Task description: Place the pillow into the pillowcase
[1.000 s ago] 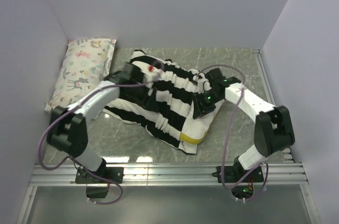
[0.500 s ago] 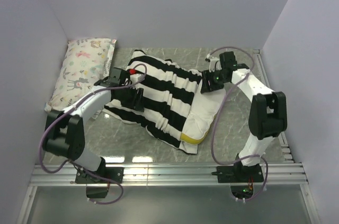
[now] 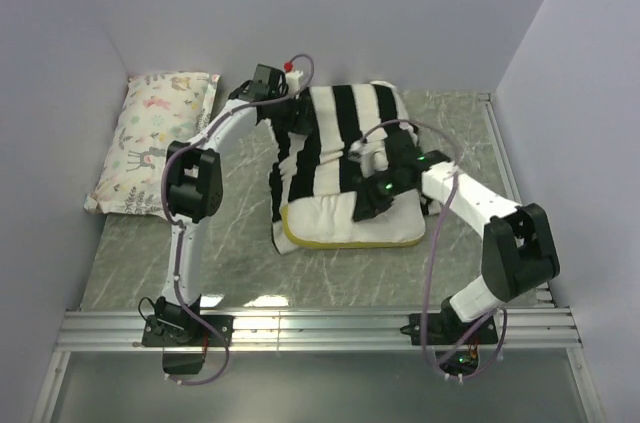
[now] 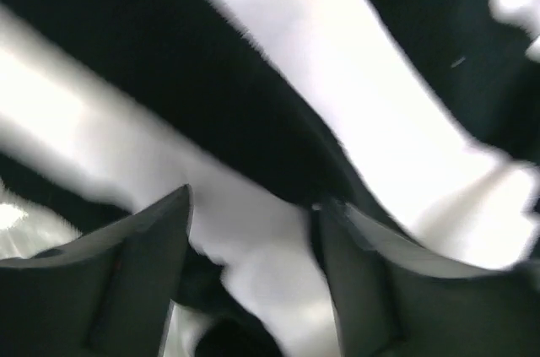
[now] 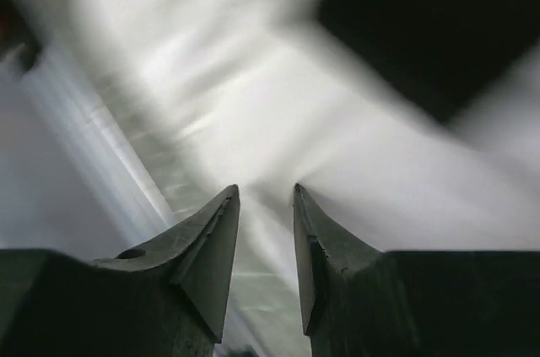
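Note:
The striped pillowcase (image 3: 335,133) lies at the table's far middle, pulled over the far part of the cream pillow (image 3: 340,215). The pillow's yellow band (image 3: 350,241) faces the near side and sticks out of the case. My left gripper (image 3: 295,123) is at the case's far left corner. In the left wrist view its jaws (image 4: 253,197) are open over black and white cloth (image 4: 253,62). My right gripper (image 3: 366,205) is at the case's near edge on the pillow. In the right wrist view its fingers (image 5: 263,191) are part open over creased white cloth (image 5: 253,104).
A smaller animal print pillow (image 3: 150,138) lies along the left wall. Walls close in the left, far and right sides. A metal rail (image 3: 320,323) runs along the near edge, with a rail (image 3: 500,158) at the right too.
The pillow and case have swung from a diagonal lie to square, yellow band near. My left gripper moved to the far side with the case. My right gripper came back toward the middle.

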You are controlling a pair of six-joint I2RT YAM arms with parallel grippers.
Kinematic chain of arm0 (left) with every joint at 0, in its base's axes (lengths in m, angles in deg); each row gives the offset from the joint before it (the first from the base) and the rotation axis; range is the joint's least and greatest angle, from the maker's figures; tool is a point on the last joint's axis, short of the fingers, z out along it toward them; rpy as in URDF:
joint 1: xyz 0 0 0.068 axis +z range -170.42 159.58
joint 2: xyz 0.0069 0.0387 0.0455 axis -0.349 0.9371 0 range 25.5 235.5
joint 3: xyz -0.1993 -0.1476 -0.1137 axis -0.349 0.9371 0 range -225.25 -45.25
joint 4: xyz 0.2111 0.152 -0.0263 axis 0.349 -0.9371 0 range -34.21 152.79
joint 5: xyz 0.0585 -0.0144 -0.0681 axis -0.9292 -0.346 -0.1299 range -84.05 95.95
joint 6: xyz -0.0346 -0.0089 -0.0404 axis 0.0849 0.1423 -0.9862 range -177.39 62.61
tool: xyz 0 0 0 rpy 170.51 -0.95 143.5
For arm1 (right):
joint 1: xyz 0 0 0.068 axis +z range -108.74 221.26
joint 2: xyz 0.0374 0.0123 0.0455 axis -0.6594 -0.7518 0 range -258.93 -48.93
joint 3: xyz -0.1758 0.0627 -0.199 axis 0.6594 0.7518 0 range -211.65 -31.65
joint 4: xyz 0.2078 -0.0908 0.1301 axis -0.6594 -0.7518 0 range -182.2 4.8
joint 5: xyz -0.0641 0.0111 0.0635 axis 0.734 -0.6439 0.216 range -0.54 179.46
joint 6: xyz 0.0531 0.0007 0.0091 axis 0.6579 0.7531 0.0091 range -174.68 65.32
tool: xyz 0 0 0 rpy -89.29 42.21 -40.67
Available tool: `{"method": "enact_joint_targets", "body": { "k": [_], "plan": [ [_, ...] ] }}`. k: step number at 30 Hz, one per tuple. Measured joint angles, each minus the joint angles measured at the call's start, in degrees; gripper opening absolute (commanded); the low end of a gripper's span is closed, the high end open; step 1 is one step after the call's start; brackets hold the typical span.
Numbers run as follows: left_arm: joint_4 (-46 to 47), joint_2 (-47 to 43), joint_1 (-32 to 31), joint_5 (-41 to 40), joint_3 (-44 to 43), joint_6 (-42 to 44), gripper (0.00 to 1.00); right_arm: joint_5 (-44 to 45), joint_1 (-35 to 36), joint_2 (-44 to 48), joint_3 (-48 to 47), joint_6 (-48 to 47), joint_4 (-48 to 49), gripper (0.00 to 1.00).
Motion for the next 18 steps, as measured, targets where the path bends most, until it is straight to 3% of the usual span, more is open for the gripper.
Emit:
{"method": "enact_joint_targets", "body": {
  "k": [2, 5, 7, 10, 13, 18],
  "plan": [
    [3.06, 0.57, -0.22, 0.11, -3.37, -0.83, 0.79, -3.21, 7.78, 1.46, 0.0, 0.17, -0.57, 0.46],
    [7.28, -4.98, 0.17, 0.94, 0.2, -2.69, 0.81, -7.06, 14.67, 4.55, -0.44, 0.85, -2.75, 0.51],
    [10.05, -12.81, 1.66, 2.14, 8.96, -4.72, 0.81, -5.49, 12.59, 6.58, -2.38, 0.92, -4.98, 0.54],
    [13.2, -29.27, 5.9, 5.53, 26.73, -8.83, 0.82, 0.17, 4.04, 9.64, -5.88, 0.87, -4.59, 0.54],
    [16.02, -43.74, 8.7, 9.27, 41.92, -12.72, 0.89, 10.91, -3.91, 12.02, -6.56, -0.92, -3.48, 0.65],
    [19.08, -58.45, 5.86, 17.49, 61.86, -19.17, 0.93, 22.25, -6.01, 9.84, -3.89, -3.02, -3.56, 0.66]
  ]
}}
